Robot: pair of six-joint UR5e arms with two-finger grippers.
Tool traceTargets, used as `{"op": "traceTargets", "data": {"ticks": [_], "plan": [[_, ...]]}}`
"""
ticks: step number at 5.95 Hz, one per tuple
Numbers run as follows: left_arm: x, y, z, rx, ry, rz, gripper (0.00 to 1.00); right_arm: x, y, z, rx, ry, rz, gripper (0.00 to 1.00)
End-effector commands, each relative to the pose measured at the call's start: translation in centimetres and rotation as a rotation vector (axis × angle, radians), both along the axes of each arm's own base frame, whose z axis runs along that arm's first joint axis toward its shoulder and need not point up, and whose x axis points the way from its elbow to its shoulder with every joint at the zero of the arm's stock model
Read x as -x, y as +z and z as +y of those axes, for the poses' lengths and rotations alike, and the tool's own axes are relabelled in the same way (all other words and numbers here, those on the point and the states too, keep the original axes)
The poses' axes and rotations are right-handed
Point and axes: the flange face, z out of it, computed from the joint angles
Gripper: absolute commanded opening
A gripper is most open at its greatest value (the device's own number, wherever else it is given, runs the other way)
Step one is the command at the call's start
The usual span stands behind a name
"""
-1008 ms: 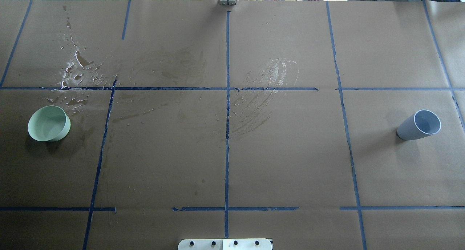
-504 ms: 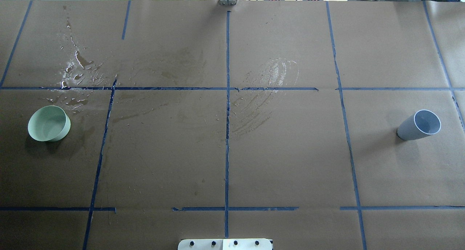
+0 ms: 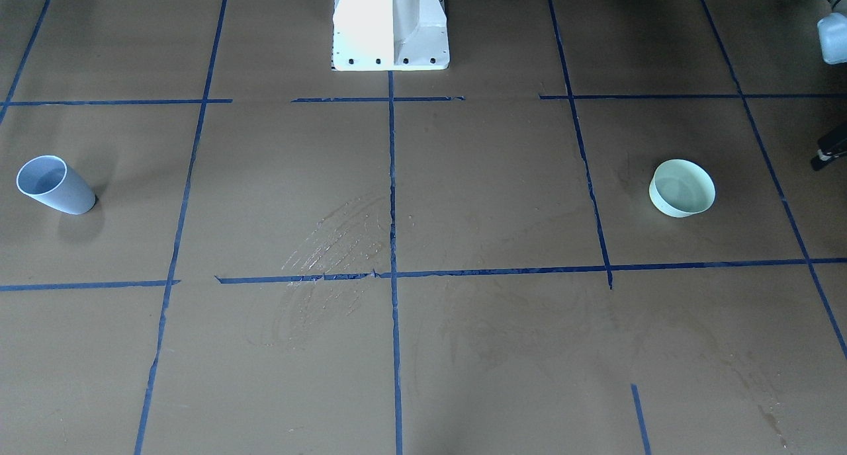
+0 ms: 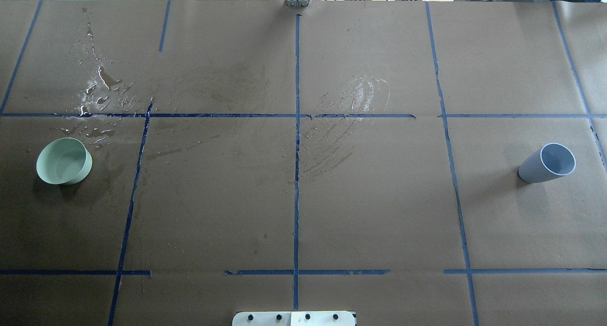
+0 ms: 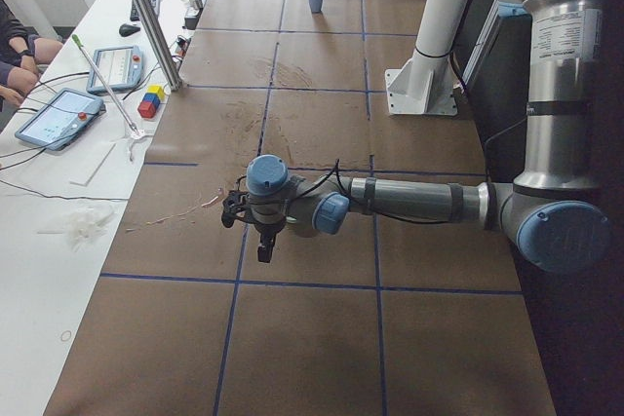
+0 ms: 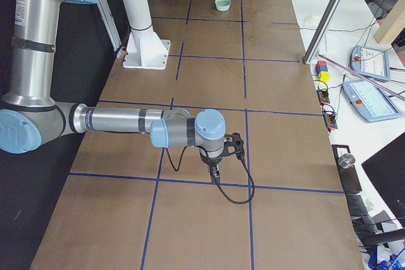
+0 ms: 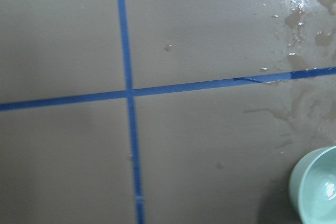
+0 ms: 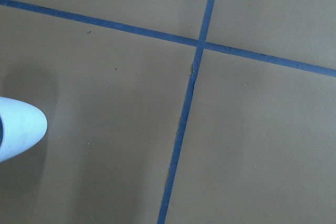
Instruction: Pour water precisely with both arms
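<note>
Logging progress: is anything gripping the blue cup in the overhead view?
No, the blue cup stands alone on the brown paper, with nothing touching it.

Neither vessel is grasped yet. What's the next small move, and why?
Probably lower the left gripper toward the pale green bowl. The bowl stands upright and free near the table's left end, and the left wrist view catches only part of it at its lower right corner, so the gripper does not look lined up to grasp it.
</note>
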Motion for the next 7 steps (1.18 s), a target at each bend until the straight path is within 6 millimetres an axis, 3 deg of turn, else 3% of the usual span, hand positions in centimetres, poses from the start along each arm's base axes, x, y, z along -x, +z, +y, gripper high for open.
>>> {"op": "traceTargets", "data": {"ticks": [1, 3, 5, 6, 7], "plan": [[-6.9, -0.6, 2.1, 0.066, -0.081, 0.111, 1.00, 0.1, 0.0, 0.0, 0.003, 0.001, -0.002, 1.00], [-13.2, 0.8, 3.8, 0.079, -0.110, 0.121, 1.00, 0.1, 0.1, 0.1, 0.006, 0.001, -0.002, 1.00], [-15.0, 1.0, 4.1, 0.091, -0.091, 0.114, 1.00, 0.1, 0.1, 0.1, 0.006, 0.001, -0.002, 1.00], [-15.8, 1.1, 4.3, 0.097, -0.077, 0.113, 0.67, 0.1, 0.1, 0.1, 0.006, 0.001, -0.002, 1.00], [-15.8, 1.3, 4.3, 0.102, -0.078, 0.110, 0.10, 0.1, 0.1, 0.1, 0.004, 0.000, -0.002, 1.00]]}}
